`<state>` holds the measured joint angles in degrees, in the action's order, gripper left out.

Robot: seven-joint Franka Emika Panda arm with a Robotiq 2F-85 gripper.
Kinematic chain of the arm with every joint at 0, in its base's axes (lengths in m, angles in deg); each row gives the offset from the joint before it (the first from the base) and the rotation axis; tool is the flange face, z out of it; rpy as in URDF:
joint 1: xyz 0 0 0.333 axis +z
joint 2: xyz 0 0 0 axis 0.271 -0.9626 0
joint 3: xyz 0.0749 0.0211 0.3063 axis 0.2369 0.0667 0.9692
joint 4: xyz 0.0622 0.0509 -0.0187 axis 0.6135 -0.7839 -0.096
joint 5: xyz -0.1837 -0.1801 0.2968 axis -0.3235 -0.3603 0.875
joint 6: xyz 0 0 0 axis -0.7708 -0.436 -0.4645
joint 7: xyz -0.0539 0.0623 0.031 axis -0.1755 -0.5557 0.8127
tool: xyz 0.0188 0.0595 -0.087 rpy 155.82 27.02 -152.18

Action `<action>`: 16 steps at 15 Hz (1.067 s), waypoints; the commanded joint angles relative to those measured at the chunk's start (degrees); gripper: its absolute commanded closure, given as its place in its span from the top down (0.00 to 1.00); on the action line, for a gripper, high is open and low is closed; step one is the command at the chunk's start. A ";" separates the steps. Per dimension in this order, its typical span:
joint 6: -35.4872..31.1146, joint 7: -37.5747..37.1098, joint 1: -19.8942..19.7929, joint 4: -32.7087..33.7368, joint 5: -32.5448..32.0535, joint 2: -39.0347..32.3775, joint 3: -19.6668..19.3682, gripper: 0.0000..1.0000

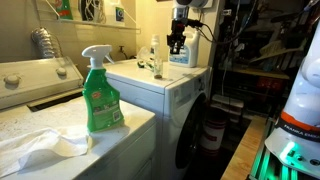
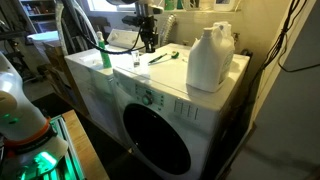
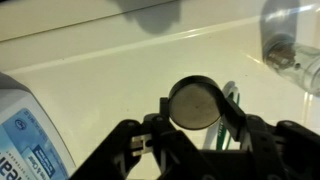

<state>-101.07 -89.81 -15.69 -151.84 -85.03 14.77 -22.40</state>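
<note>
While the arm hangs over the washing machine top (image 2: 185,85), I read the gripper (image 3: 197,118) in the wrist view as narrowed on a round disc (image 3: 195,98). One finger bears on each side of its dark rim, and its pale face is turned toward the camera. The disc is held above the white surface, not resting on it. Behind the disc, a green-headed tool (image 3: 226,100) lies flat on the top. In an exterior view a white jug (image 2: 210,58) stands to the right of the gripper, toward the far edge and close to it. A green bottle (image 2: 103,55) stands to the left, at the corner of the top. In an exterior view a green spray bottle (image 1: 100,92) stands on the near counter, with a white cloth (image 1: 40,145) lying crumpled just beside it.
</note>
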 commanded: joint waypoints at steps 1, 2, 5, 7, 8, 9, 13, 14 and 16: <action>1.95 1.58 1.77 -1.08 1.01 2.56 1.56 0.30; 1.27 2.12 2.30 -1.53 1.89 2.73 2.08 0.30; 1.08 0.98 2.73 0.17 1.19 1.62 2.60 0.55; 1.08 1.21 3.05 0.15 1.30 1.62 2.82 0.55; 1.08 1.41 3.03 0.14 1.31 1.62 2.77 0.55; 1.08 1.55 2.99 0.14 1.32 1.62 2.71 0.55; 1.53 1.56 3.81 0.03 0.10 1.62 3.61 0.30; 1.92 1.82 4.12 -0.07 0.22 1.58 3.95 0.30; 2.42 2.11 4.78 -0.08 0.11 1.31 4.71 0.30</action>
<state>-100.11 -88.14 -11.83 -151.59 -84.05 16.11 -18.38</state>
